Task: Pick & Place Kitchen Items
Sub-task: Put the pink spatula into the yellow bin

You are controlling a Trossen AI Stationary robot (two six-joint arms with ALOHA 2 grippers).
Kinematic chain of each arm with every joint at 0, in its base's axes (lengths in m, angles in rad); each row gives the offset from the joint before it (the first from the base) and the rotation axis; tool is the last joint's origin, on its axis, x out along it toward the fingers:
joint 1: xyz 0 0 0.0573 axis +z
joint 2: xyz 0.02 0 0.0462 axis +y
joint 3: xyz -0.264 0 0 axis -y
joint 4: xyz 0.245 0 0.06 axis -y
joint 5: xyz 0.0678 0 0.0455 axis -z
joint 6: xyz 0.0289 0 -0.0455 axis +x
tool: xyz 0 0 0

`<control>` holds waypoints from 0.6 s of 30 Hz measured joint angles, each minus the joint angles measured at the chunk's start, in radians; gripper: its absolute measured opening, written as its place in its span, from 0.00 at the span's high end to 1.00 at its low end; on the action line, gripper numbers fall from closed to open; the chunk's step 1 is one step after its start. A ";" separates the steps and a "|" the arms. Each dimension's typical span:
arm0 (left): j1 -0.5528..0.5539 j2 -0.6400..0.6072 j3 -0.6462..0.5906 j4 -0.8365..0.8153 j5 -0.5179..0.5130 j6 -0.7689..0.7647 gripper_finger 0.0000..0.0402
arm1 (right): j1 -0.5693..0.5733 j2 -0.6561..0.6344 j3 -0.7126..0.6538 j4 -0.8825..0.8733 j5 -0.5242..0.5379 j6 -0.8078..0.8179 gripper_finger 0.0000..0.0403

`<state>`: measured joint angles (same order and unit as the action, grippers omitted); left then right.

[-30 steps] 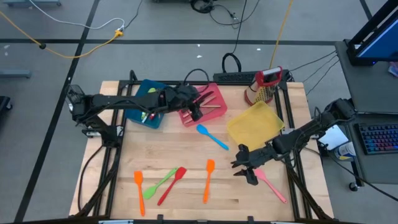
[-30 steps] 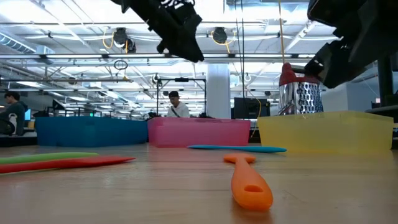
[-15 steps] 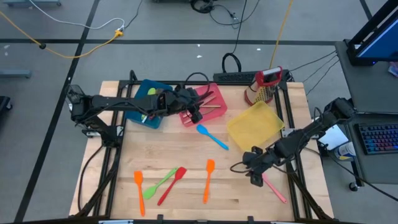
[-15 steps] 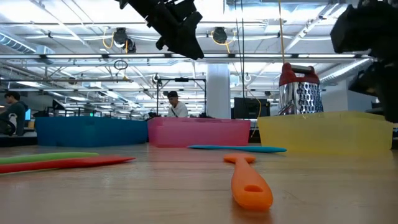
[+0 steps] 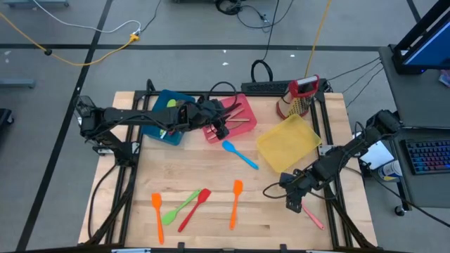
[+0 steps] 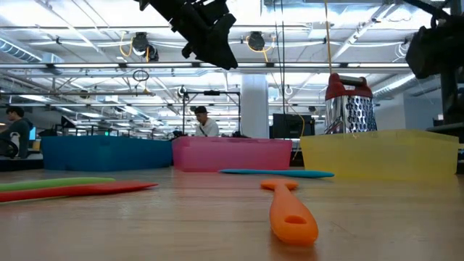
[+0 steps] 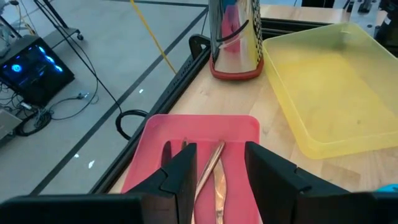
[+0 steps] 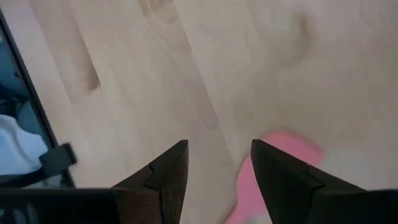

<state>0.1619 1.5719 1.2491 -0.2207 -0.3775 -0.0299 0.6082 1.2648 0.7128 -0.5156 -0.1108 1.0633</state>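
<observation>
The right gripper [image 5: 294,203] hangs over the table's near right side, fingers partly open with nothing between them. In the right wrist view the pink spatula [image 8: 264,180] lies flat on the wood directly below, its pink blade peeking out between the two dark fingers [image 8: 163,177] and running under one of them. From above, the same pink spatula [image 5: 313,216] pokes out from beneath the gripper toward the table's near right corner. No contact visible; the claw is above it, not on it.

Across the table, the left gripper [image 5: 221,128] sits over the pink bin [image 5: 242,125], its jaws parted and empty. The left wrist view looks at a slant into that pink bin [image 7: 242,127], where copper cutlery [image 7: 210,171] lies on the floor of it, lined up right in the gap between the fingers. Just beyond stand the yellow bin [image 7: 323,87] and the box grater [image 7: 233,37].

Loose on the wood: a blue spoon [image 5: 239,154] near the middle, an orange spatula [image 5: 235,202], a red spatula [image 5: 194,209], a green spatula [image 5: 179,208] and another orange utensil [image 5: 157,216] along the near edge.
</observation>
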 joint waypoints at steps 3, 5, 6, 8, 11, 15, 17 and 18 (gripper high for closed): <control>0.000 0.000 0.000 0.000 0.000 0.000 0.65 | 0.003 0.000 0.000 -0.042 -0.044 0.062 0.58; 0.000 0.000 0.000 0.001 0.000 0.000 0.65 | 0.004 0.000 0.000 -0.086 -0.054 0.092 0.58; 0.000 0.000 0.000 0.001 0.000 0.000 0.65 | 0.004 0.000 0.000 -0.110 -0.054 0.101 0.58; 0.000 0.000 0.000 0.000 0.000 0.000 0.65 | 0.003 0.000 0.000 -0.150 -0.057 0.111 0.58; 0.000 0.000 0.000 0.000 0.000 0.000 0.65 | 0.003 0.000 0.000 -0.192 -0.074 0.142 0.58; 0.000 0.000 0.000 0.001 0.000 0.000 0.65 | 0.003 0.000 0.000 -0.195 -0.074 0.155 0.58; 0.000 0.000 0.000 0.000 0.000 0.000 0.65 | 0.003 0.000 0.000 -0.194 -0.074 0.155 0.58; 0.000 0.000 0.000 0.000 0.000 0.000 0.65 | 0.003 0.002 0.000 -0.193 -0.075 0.155 0.58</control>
<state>0.1619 1.5719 1.2491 -0.2203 -0.3771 -0.0299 0.6117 1.2663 0.7124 -0.7087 -0.1858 1.2188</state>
